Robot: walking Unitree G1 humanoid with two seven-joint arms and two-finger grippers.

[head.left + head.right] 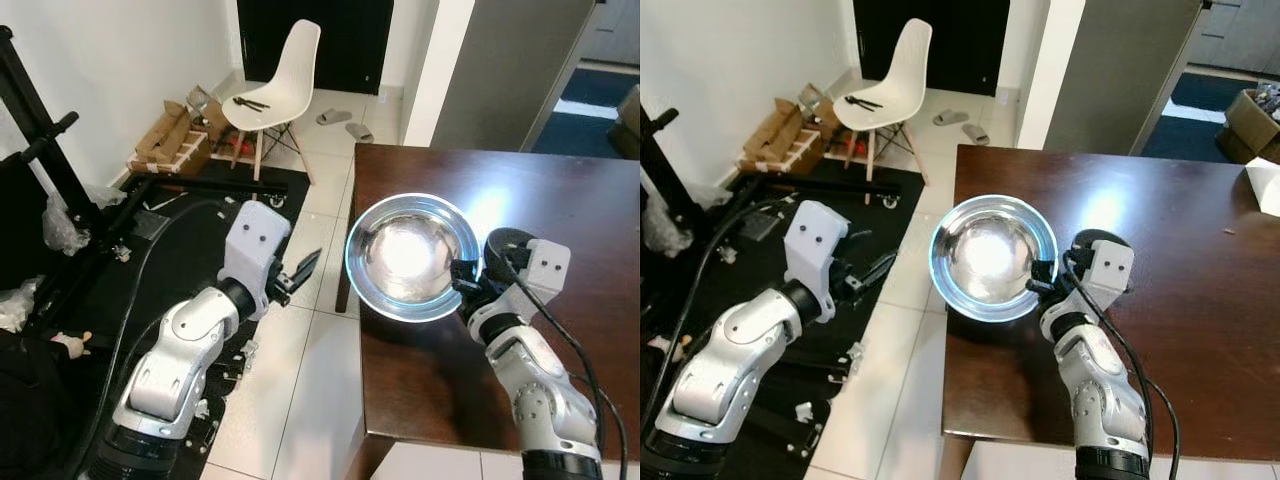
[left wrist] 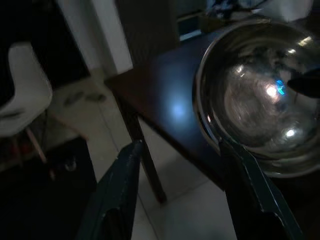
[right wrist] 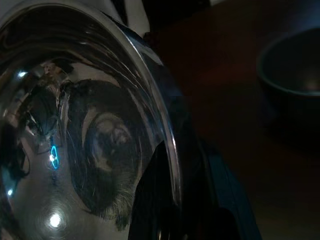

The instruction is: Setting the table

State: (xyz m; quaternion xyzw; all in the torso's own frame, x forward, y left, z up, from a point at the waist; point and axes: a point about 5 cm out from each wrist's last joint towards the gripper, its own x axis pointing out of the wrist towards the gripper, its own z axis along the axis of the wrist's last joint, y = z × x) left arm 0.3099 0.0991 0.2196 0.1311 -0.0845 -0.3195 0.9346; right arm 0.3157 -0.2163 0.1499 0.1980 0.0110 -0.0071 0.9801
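Over the table's near-left corner: right gripper [image 1: 462, 278] holding a steel bowl [image 1: 411, 255] by its rim.

The bowl is shiny and round; it sits above the left edge of the dark wooden table [image 1: 560, 200], and its left side overhangs the tiled floor [image 1: 290, 380]. The right gripper's fingers [image 3: 165, 200] are pinched on the bowl's rim, one inside and one outside. The left gripper [image 1: 300, 272] is left of the table, above the floor, its fingers [image 2: 117, 195] spread apart and holding nothing, pointing toward the bowl. Far left, a white chair [image 1: 280, 85] stands by the wall, beside cardboard boxes [image 1: 170, 135]. A dark round object [image 3: 292, 65] lies on the table to the right of the bowl.
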